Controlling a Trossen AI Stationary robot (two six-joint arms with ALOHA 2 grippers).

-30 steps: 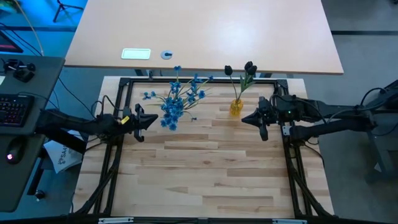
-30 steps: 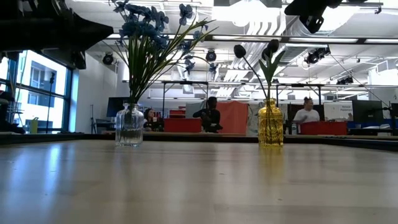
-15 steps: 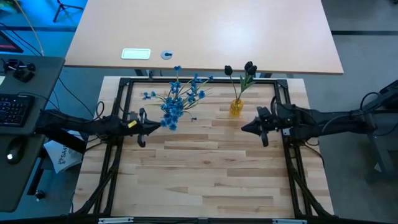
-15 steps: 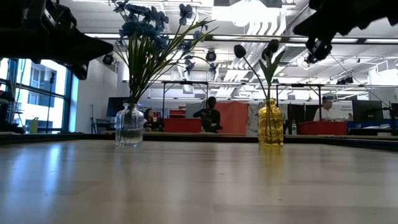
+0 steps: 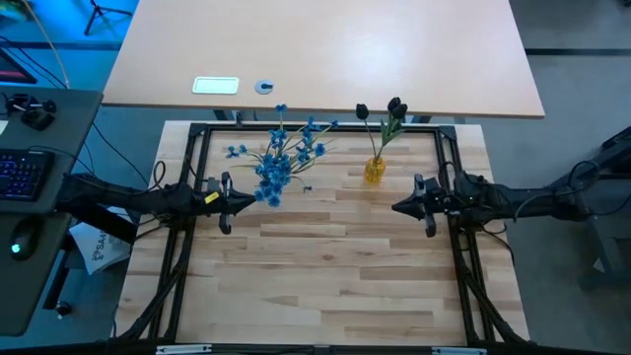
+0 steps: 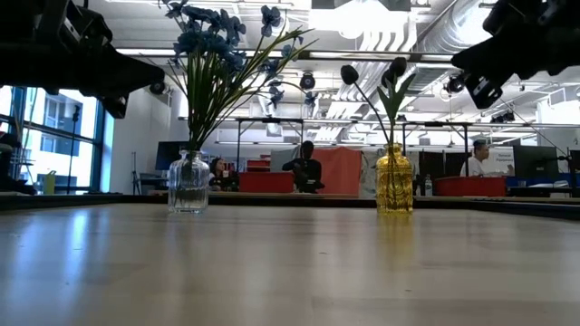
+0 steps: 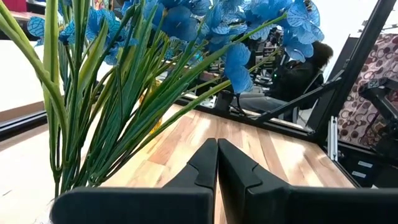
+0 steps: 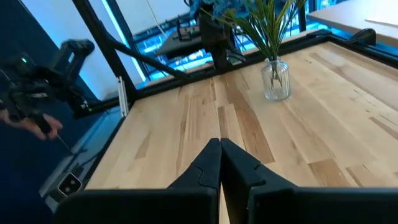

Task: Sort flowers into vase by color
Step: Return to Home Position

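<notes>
Several blue-blossomed sprigs [image 5: 277, 161] stand with their stems in a clear glass vase [image 6: 188, 184] at the far left of the table. A few dark tulip buds [image 5: 394, 106] stand in a yellow vase [image 5: 374, 171] at the far right, also seen in the low view as yellow vase [image 6: 394, 180]. My left gripper [image 5: 237, 202] hovers shut just left of the blue bunch [image 7: 186, 25]. It holds nothing. My right gripper [image 5: 395, 209] is shut and empty, near and right of the yellow vase. The right wrist view shows the clear vase [image 8: 276, 79] across the table.
A black metal frame [image 5: 197, 133] rims the wooden table top. Bare planks [image 5: 325, 266] fill the middle and near part. A second light table [image 5: 325, 49] lies beyond with a white card [image 5: 215, 85]. People sit in the room behind [image 6: 306, 167].
My right gripper has drawn back from the yellow vase toward the table's near and right edges. My left gripper has shifted slightly down and toward the near side, then kept still. Both vases and their flowers stand unchanged.
</notes>
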